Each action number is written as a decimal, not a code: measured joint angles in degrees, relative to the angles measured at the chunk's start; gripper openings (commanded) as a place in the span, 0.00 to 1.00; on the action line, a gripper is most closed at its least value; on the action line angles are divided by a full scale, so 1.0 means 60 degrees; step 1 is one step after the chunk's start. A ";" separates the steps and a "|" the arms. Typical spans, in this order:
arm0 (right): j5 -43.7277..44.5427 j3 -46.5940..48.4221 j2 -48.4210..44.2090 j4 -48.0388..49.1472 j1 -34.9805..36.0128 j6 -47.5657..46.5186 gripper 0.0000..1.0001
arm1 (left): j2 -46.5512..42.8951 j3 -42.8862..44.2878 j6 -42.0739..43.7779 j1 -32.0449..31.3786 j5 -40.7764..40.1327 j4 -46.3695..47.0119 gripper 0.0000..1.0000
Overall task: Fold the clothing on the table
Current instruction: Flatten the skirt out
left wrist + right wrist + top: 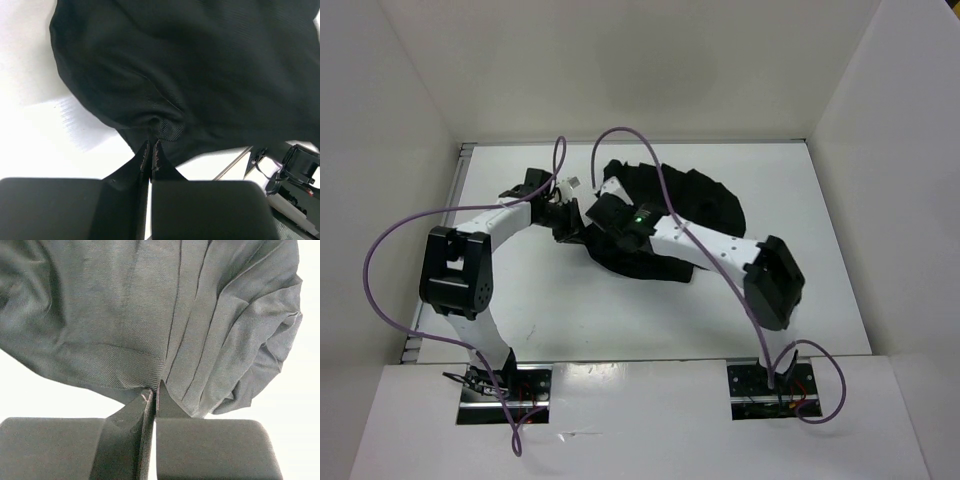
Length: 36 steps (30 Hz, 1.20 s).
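The clothing [710, 205] is a crumpled black garment lying mid-table on the white table [530, 310]. My left gripper [568, 224] sits at its left edge. In the left wrist view the left gripper [151, 145] is shut, and a small bunch of the clothing [190, 65] is pinched at its tips. My right gripper [604, 198] reaches over the garment from the right. The right wrist view shows the right gripper [154, 391] shut and empty above the pleated clothing [150, 305].
White walls [400, 150] close in the table on the left, back and right. Purple cables [380, 270] loop off both arms. Part of the other arm's black hardware [297, 170] shows at the lower right of the left wrist view.
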 measured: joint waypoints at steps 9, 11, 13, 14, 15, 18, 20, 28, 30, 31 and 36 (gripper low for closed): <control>-0.2532 -0.1632 -0.1435 -0.1162 -0.0018 0.0590 0.34 | -0.0106 0.0000 0.0000 0.0186 0.0004 -0.0066 0.00; -0.3133 -0.1938 -0.1410 -0.1555 -0.0015 0.0776 0.44 | -0.0211 0.0000 0.0000 0.0215 0.0000 -0.0109 0.00; -0.3406 -0.2036 -0.1406 -0.1974 -0.0018 0.0969 0.45 | -0.0401 0.0000 0.0000 0.0259 -0.0004 -0.0182 0.00; -0.3377 -0.2036 -0.1421 -0.2146 -0.0087 0.1184 0.47 | -0.0532 -0.0004 0.0000 0.0284 -0.0007 -0.0215 0.00; -0.3304 -0.2033 -0.1450 -0.2295 -0.0131 0.1443 0.49 | -0.0707 -0.0007 -0.0004 0.0317 -0.0004 -0.0255 0.00; -0.3147 -0.2011 -0.1563 -0.2692 -0.0674 0.2087 0.50 | -0.1279 -0.0157 -0.0007 0.0364 0.0004 -0.0306 0.00; -0.3049 -0.2011 -0.1636 -0.2830 -0.1443 0.2448 0.50 | -0.1657 -0.0248 -0.0011 0.0368 0.0007 -0.0346 0.00; -0.3435 -0.3169 -0.1475 -0.2579 -0.3690 0.3636 0.48 | -0.1912 -0.0284 -0.0011 0.0368 0.0000 -0.0328 0.00; -0.3905 -0.3716 -0.1443 -0.2393 -0.3916 0.3821 0.48 | -0.1912 -0.0335 -0.0011 0.0368 0.0007 -0.0317 0.00; -0.4127 -0.3905 -0.1439 -0.2346 -0.3993 0.3894 0.48 | -0.1898 -0.0361 -0.0011 0.0368 0.0007 -0.0313 0.00; -0.5023 -0.4255 -0.1435 -0.1894 -0.4182 0.4240 0.45 | -0.1741 -0.0397 -0.0007 0.0368 0.0033 -0.0321 0.00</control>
